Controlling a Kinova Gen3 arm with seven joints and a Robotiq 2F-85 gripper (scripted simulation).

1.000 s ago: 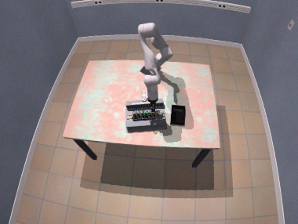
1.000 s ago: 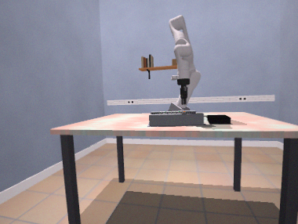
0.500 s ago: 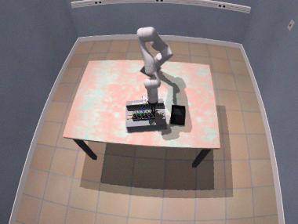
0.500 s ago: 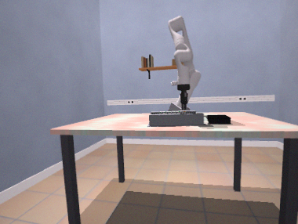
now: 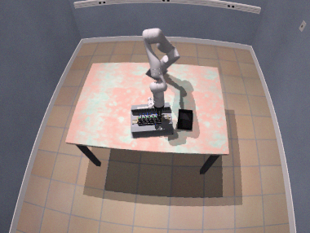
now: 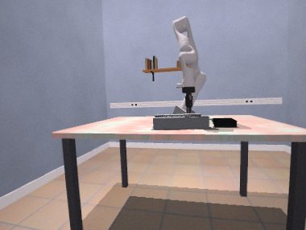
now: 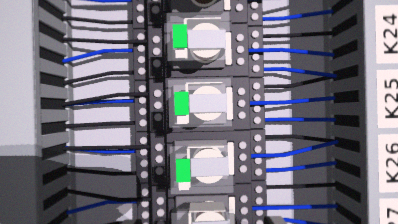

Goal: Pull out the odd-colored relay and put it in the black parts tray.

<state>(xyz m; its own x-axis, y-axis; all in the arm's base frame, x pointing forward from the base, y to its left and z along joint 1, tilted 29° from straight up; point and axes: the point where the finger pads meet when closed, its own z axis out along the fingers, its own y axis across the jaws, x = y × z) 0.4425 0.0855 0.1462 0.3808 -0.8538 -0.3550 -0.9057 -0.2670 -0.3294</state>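
Relays K24 [image 7: 205, 42], K25 [image 7: 202, 105], K26 [image 7: 204, 167] stacked twelve to six, each green-buttoned, clear-cased, blue-wired. Gripper [image 6: 188, 105] above relay panel [image 6: 181, 121], jaws part-open, empty.

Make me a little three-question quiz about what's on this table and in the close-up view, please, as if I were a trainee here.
1. Multiple choice: what colour are the buttons on the three relays fully in the wrist view, such as the K25 relay?
A) orange B) green C) red

2. True or false: the black parts tray already holds a relay.

3. Fill in: in the top view, the tray sits to the ___ of the relay panel.

Key
1. B. The relays beside labels K24, K25 and K26 all show green buttons.
2. False. The tray looks empty.
3. Right, lying apart from the panel on the table.
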